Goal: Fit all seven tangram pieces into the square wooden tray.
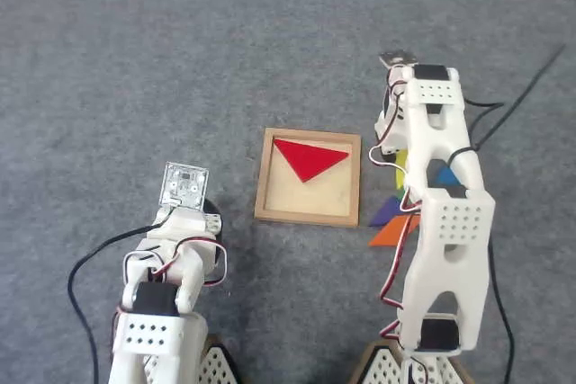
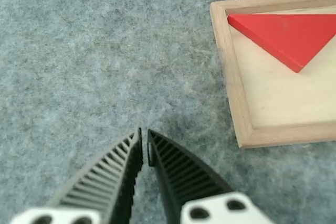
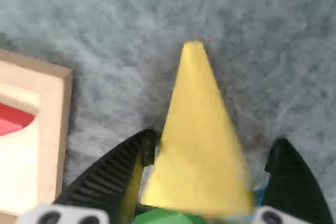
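The square wooden tray (image 1: 264, 177) lies mid-table with a red triangle (image 1: 310, 157) in its far part; both also appear in the left wrist view, tray (image 2: 236, 103) and red triangle (image 2: 286, 32). My left gripper (image 2: 143, 134) is shut and empty over the carpet, a short way from the tray's edge. A yellow triangle (image 3: 202, 145) lies between the fingers of my open right gripper (image 3: 215, 139); one finger (image 3: 123, 174) touches its edge, the other stands a little apart. Green (image 3: 168, 216) shows under the yellow piece.
Right of the tray, partly under the right arm (image 1: 445, 222), lie yellow (image 1: 400, 168), blue (image 1: 445, 174), purple (image 1: 389, 210) and orange (image 1: 389, 233) pieces. The left arm (image 1: 175, 258) sits at the near left. Cables trail beside both arms. Grey carpet covers the table.
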### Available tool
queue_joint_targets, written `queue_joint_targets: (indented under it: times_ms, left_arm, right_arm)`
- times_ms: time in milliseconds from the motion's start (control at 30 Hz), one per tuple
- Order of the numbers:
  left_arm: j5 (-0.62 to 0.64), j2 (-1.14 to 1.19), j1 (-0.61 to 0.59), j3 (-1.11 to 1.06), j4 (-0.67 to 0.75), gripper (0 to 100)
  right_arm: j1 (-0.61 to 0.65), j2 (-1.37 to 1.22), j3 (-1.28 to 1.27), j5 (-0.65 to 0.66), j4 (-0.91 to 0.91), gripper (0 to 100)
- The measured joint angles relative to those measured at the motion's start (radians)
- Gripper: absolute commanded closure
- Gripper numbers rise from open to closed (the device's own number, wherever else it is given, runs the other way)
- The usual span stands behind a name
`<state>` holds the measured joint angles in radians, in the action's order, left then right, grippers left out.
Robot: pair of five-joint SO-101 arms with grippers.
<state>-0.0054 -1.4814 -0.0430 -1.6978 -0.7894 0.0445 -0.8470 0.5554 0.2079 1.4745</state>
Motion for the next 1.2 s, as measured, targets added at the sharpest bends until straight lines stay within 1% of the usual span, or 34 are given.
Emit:
queue_joint_targets:
  times_ms: [100,267,533,633,767,800,867,967,1100,1200]
  left_arm:
    - [0.0,0.0,0.0,0.0,0.0,98]
    - [0.0,0.0,0.0,0.0,0.0,98]
    - [0.0,0.0,0.0,0.0,0.0,98]
    - [0.0,0.0,0.0,0.0,0.0,98]
    - [0.0,0.0,0.0,0.0,0.0,98]
    - [0.0,0.0,0.0,0.0,0.0,98]
    - [0.0,0.0,0.0,0.0,0.0,98]
    - [0.0,0.0,0.0,0.0,0.0,98]
    - [0.0,0.0,0.0,0.0,0.0,98]
    - [0.0,0.0,0.0,0.0,0.0,98]
  right_arm:
    - [-0.008,-0.006,0.021,-0.002,0.006,82.4]
    - [-0.018,-0.006,0.046,0.0,0.003,89.2]
    - [-0.015,0.017,0.043,0.0,0.051,90.5]
    - [-0.014,0.034,0.043,0.0,0.072,87.8]
    - [0.0,0.051,0.041,0.002,0.14,72.3]
    - [0.005,0.051,0.041,0.002,0.166,70.0]
    - [0.006,0.051,0.041,-0.012,0.206,70.8]
    - [0.009,0.061,0.015,-0.04,0.213,73.8]
    - [0.009,0.124,-0.06,-0.064,0.157,73.9]
    - [0.009,0.23,-0.163,-0.08,0.104,73.9]
